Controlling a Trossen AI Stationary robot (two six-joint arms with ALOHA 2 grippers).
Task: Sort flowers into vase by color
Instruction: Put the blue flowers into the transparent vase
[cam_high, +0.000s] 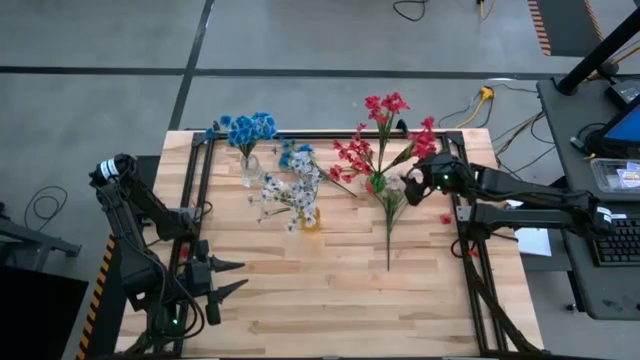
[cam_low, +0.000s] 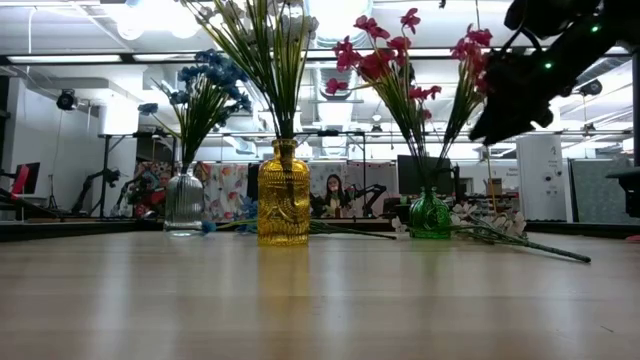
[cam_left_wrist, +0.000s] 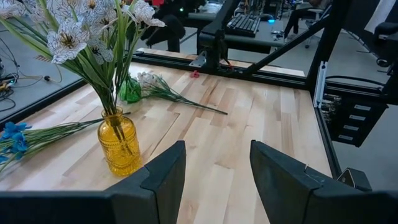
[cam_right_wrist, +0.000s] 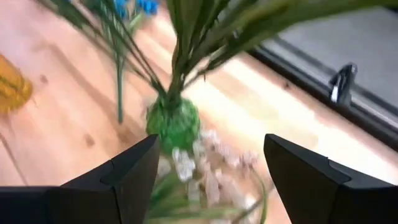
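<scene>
Progress: red, white, blue bunches stand in vases. Blue sprig lies beside yellow vase, white sprig beside green vase (cam_high: 377, 184); my right gripper (cam_right_wrist: 208, 180) hovers above, spread.

my right gripper (cam_high: 412, 180) is stretched in from the right side toward the table's middle, held above the surface, fingers (cam_right_wrist: 124, 177) spread wide apart. my left gripper (cam_high: 236, 277) waits raised at the near left corner, fingers (cam_left_wrist: 163, 180) parted too.
</scene>
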